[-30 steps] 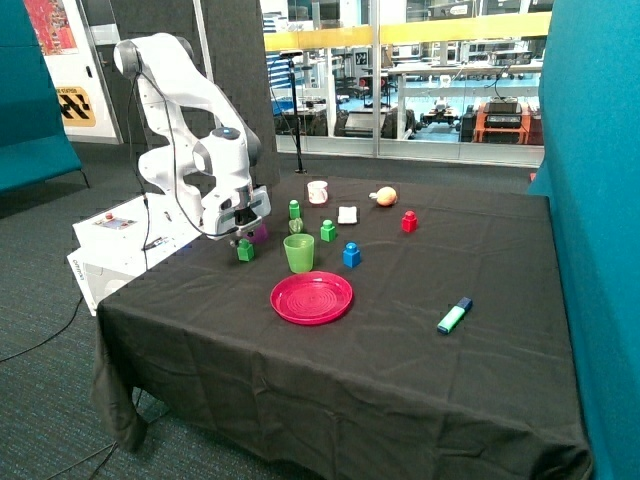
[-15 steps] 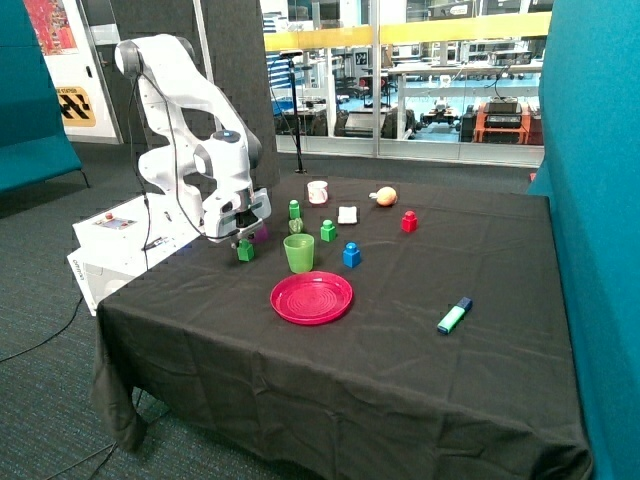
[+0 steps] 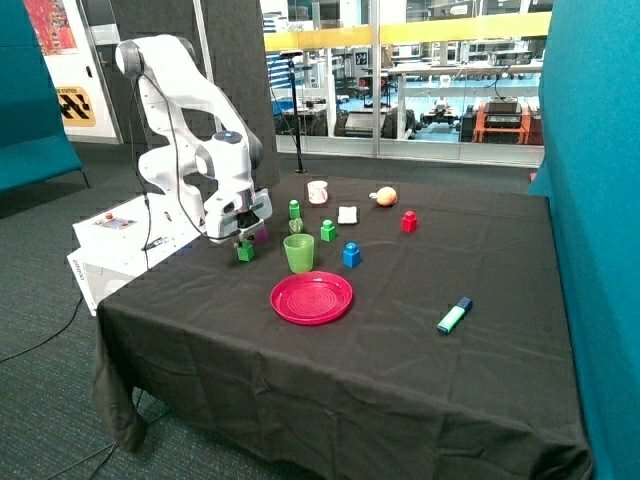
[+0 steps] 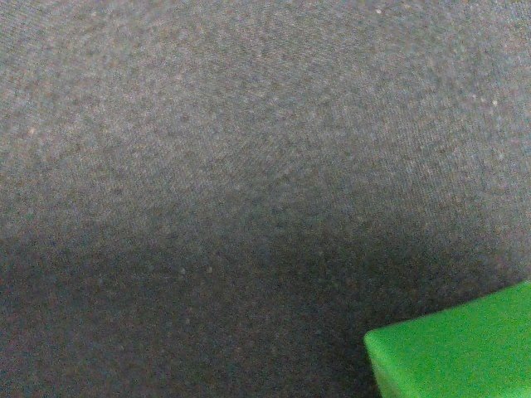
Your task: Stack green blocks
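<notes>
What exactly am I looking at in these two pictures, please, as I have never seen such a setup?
The white machine is a robot arm; its end effector hangs right over a green block on the black-clothed table. One picture comes from a camera standing apart; the other from a camera on the arm's wrist, showing cloth and a corner of that block. Also on the table are two more green blocks, a green cup, a red plate, a blue block, a red block and a marker. I cannot tell whether anything is held.
</notes>
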Tool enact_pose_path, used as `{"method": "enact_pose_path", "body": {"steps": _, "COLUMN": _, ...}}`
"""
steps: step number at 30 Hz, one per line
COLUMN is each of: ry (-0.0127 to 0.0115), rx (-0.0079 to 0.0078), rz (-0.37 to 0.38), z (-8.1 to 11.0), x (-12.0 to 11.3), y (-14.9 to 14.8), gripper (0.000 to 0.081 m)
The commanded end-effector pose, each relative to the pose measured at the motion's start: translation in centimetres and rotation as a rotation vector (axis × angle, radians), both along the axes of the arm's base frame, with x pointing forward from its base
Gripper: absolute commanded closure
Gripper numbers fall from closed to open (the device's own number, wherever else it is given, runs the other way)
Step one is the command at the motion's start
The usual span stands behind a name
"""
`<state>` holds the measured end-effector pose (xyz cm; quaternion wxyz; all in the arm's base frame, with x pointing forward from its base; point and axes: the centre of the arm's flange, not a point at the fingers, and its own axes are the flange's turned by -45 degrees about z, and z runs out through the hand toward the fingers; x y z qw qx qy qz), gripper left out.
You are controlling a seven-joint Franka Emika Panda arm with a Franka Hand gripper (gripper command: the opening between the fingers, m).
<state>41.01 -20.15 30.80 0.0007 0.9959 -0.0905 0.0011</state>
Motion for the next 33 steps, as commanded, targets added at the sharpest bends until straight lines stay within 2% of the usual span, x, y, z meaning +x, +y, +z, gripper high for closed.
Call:
{"method": "enact_pose_path", "body": {"steps": 1, "ry": 0.0021, "rx": 0.0016, "rz": 0.0, "z": -0.1, "x": 0.2, "y": 0.0, "gripper": 0.0808}}
{"method": "enact_pose_path", "body": {"steps": 22, "ry": 0.0021, "rx": 0.0016, "rz": -0.004, "z": 0.0, "x": 0.1, "y": 0.0, "gripper": 0.0808}}
{"method": "enact_pose_path", "body": {"steps": 26, "ry": 0.0021, "rx": 0.0016, "rz": 0.014, "z": 1.1, "x": 0.4, "y": 0.5, "gripper": 0.0808}}
{"method": "enact_pose_path", "body": {"steps": 33, "ry": 0.0022, "rx": 0.0016, "rz": 0.052, "z": 4.1, "x": 1.3, "y": 1.6, "gripper": 0.0808}}
